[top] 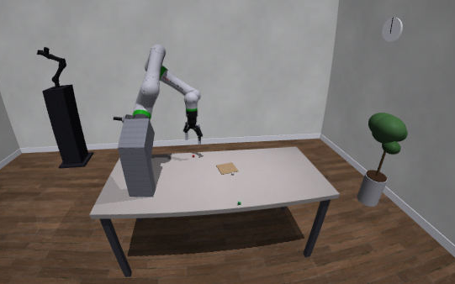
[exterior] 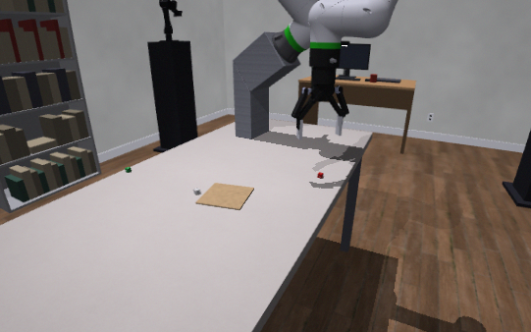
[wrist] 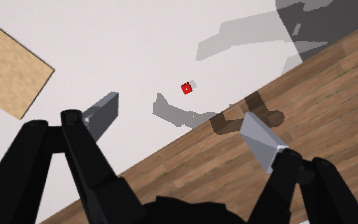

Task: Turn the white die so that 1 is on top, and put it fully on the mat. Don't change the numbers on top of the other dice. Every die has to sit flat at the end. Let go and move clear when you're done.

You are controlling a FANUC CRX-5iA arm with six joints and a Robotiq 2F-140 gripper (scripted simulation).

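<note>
The white die (exterior: 196, 192) is tiny and sits on the table just off the left edge of the tan mat (exterior: 225, 195); it also shows in the top view (top: 232, 174) beside the mat (top: 227, 168). Its top number is too small to read. My gripper (exterior: 319, 130) is open and empty, high above the far side of the table near its edge, well away from the white die. A red die (exterior: 320, 175) lies on the table below the gripper, also in the wrist view (wrist: 186, 88). A green die (exterior: 128, 169) lies far off near the opposite edge.
The grey robot pedestal (top: 136, 156) stands on the table's far end. The table edge (wrist: 190, 135) runs right under the gripper, with wood floor beyond. The mat's corner shows in the wrist view (wrist: 7, 75).
</note>
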